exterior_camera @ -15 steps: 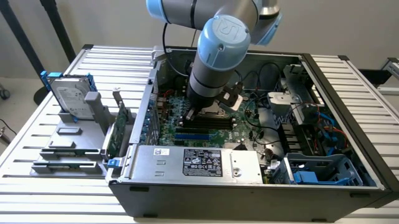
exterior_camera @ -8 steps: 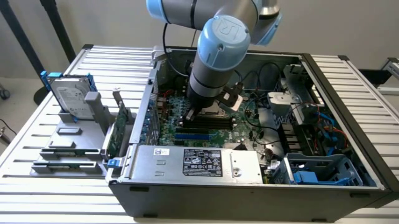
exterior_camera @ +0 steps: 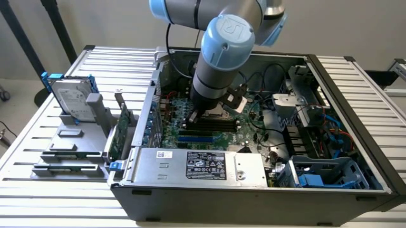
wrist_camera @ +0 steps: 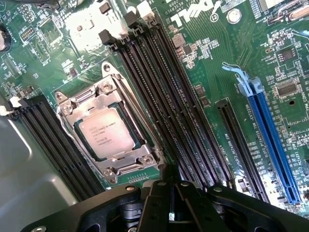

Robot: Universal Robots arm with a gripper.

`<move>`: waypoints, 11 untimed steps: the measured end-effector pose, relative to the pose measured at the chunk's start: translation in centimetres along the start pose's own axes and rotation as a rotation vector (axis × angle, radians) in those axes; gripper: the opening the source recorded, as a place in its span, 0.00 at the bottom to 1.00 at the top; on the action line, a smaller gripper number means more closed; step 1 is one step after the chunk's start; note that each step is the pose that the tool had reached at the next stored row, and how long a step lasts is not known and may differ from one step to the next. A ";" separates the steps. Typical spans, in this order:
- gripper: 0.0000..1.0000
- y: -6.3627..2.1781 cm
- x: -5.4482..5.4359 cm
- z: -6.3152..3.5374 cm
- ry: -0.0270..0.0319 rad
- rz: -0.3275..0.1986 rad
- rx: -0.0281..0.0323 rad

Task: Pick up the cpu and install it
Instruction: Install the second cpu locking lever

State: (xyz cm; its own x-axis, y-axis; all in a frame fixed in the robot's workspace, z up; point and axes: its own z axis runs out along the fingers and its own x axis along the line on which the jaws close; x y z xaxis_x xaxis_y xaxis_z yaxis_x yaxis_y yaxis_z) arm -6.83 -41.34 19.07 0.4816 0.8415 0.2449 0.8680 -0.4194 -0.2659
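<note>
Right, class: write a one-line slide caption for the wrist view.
Shiny square silver cpu seated in its metal-framed socket on the green motherboard, beside black memory slots, shut gripper nearby.

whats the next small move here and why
Probably a short straight lift clear of the board. The cpu already lies square in its socket, inside the metal frame beside the black memory slots. The gripper is shut, holds nothing and hangs just above the slots, so the placing looks done and little is left but to back away.

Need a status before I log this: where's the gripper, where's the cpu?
Gripper shut, empty, above motherboard. Cpu seated in socket frame beside memory slots. Nothing over the socket.
</note>
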 end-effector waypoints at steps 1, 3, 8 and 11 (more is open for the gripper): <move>0.11 -0.02 0.0 -0.08 -0.0005 0.000 0.0006; 0.11 -0.09 0.1 -0.32 -0.0005 0.000 0.0016; 0.11 -0.27 0.1 -0.56 -0.0007 0.001 0.0024; 0.11 -0.52 0.0 -0.54 -0.0012 0.001 0.0026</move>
State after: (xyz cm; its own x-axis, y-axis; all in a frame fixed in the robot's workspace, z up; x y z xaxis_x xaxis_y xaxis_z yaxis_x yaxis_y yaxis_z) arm -7.22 -41.32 19.71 0.4822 0.8415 0.2435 0.8673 -0.4193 -0.2685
